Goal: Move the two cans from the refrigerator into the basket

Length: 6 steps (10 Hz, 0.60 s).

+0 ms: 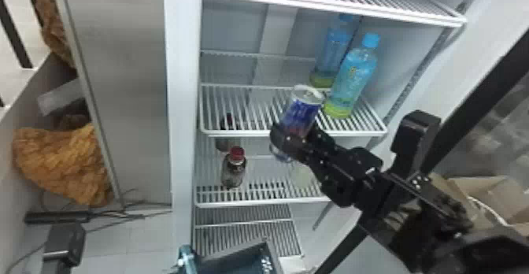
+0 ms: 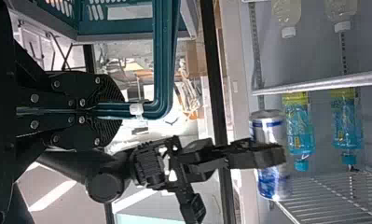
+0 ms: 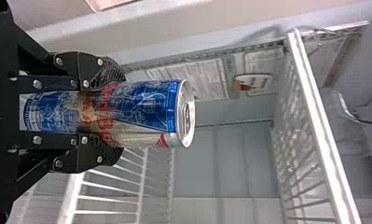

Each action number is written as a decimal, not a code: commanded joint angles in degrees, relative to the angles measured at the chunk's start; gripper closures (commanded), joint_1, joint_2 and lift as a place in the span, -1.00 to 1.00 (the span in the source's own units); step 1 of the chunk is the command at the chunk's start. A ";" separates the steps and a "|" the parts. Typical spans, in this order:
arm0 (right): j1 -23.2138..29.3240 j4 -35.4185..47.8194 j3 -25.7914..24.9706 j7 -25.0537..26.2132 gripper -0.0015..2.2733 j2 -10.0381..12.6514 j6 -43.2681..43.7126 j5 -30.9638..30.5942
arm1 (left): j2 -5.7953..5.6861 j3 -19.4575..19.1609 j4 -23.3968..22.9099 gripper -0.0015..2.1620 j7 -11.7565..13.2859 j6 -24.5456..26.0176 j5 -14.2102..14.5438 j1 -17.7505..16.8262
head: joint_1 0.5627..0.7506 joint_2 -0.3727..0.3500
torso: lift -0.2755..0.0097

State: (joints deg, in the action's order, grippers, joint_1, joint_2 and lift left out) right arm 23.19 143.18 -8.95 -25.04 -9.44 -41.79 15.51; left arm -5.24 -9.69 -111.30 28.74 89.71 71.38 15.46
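Right pincer (image 1: 295, 140) is gripping a can (image 1: 301, 113), fingers closed on its body. Can's leaning at the shelf's (image 1: 252, 133) near edge, bottles (image 1: 350, 80) standing right. Left pincer (image 2: 118, 110) is clamping the basket handle (image 2: 166, 56). Bare bars showing left of the can. Right pincer's partly hiding its lower half; basket (image 1: 236, 250) is running off the near edge.

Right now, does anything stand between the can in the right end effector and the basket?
Possibly: in the head view, a lower shelf's front rail lies between the can and the basket. I can't tell whether it truly blocks the path; the can already overlaps the upper shelf's rail from in front.
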 commanded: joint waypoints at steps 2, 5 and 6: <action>5.21 4.83 -1.68 -1.50 0.12 -0.05 -5.17 -0.08 | 0.14 -0.37 0.00 0.11 0.00 0.31 -0.08 0.01 | 0.41 -0.74 | 0.69; 8.72 7.50 -3.16 -5.63 0.12 0.03 -11.64 -1.00 | 0.14 -0.71 0.00 0.11 0.00 0.31 -0.31 0.01 | 0.41 -0.76 | 0.69; 9.43 7.64 -3.39 -7.21 0.12 0.03 -14.03 -1.00 | 0.23 -0.94 0.00 0.11 -0.08 0.31 -0.42 -0.13 | 0.41 -0.78 | 0.69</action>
State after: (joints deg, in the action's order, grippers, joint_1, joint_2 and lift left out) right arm 32.19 150.67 -12.21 -32.12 -9.41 -54.54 14.53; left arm -5.07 -10.49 -111.30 28.68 89.72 71.00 15.43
